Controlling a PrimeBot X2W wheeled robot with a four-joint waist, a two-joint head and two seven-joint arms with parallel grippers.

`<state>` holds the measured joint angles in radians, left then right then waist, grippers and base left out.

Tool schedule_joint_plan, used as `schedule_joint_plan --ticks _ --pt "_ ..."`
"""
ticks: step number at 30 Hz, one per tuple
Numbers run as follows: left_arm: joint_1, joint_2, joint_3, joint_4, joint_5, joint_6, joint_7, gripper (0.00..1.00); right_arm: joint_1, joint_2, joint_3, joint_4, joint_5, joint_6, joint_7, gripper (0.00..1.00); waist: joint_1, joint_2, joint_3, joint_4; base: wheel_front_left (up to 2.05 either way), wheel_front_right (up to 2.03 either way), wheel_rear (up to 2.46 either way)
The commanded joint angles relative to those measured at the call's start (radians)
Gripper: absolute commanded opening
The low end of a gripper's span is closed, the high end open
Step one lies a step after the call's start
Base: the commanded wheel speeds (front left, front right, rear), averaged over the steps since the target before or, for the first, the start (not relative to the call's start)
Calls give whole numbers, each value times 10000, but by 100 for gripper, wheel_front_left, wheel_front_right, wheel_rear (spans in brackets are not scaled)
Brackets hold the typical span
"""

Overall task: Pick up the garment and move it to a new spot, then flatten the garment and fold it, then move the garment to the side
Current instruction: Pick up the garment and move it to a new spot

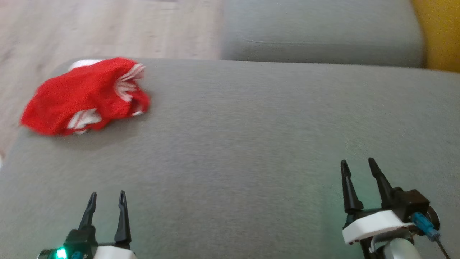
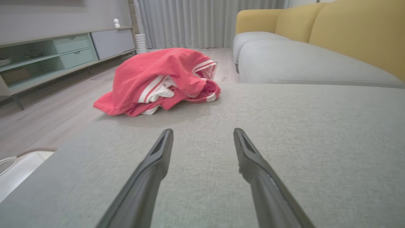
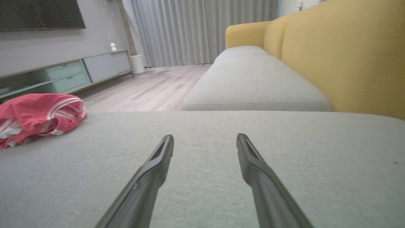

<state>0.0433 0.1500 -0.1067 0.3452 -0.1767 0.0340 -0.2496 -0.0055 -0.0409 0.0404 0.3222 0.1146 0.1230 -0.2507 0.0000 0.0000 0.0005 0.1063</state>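
At the far-left corner of the grey seat cushion (image 1: 251, 144) the red garment (image 1: 86, 95) is found, bunched into a loose heap with white striped trim. Its left end appears to overhang the cushion edge toward the wooden floor (image 1: 107, 28). The heap's long axis is read as diagonal in the head view, from near-left to far-right. Ahead and slightly left of the left gripper (image 1: 107, 194) is where it lies. From the right gripper (image 1: 357, 161) it lies well apart, far off to the left across bare cushion. The left arm is therefore judged the nearer one for the pick. Both pairs of fingers are seen spread wide, with nothing between them and nothing touched. Plan position and both grippers together are given by the head view, but the heap looks flat there. Height is added by the left wrist view: the garment (image 2: 158, 80) stands as a mound just left of the line through the fingers (image 2: 158, 158), with folds, a white inner layer and a striped hem facing the camera. In the right wrist view the garment (image 3: 38, 118) is cut by the left border, well off the axis of that gripper (image 3: 205, 136). A second cushion (image 3: 253, 82) and the yellow backrest (image 3: 341, 57) are seen ahead and to the right there. A forward reach angled slightly left is judged to be what the pick calls for.
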Motion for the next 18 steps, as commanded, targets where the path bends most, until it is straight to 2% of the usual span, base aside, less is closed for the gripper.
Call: schedule_joint_plan --ticks 1,5,9,13,18 --pt "-405 127 320 -227 -98 -13 -122 100 -183 -93 346 -362 71 77 -111 100 0 0 -163 859 0 0 0" --pt "-248 255 390 -150 -175 -38 -122 100 -285 -93 633 -376 177 77 -111 100 0 0 -243 1742 0 0 0" --pt "6 321 515 -174 -303 2 -122 100 -431 -93 942 -340 262 77 -111 100 0 0 -241 2190 0 0 0" --pt "156 347 606 -316 -439 -8 -122 100 -508 -93 1129 -334 259 77 -111 100 0 0 -117 2219 0 0 0" --pt "-174 389 732 -647 -775 -201 -82 100 -573 -93 1202 -381 77 77 -111 100 0 0 265 1838 0 0 0"
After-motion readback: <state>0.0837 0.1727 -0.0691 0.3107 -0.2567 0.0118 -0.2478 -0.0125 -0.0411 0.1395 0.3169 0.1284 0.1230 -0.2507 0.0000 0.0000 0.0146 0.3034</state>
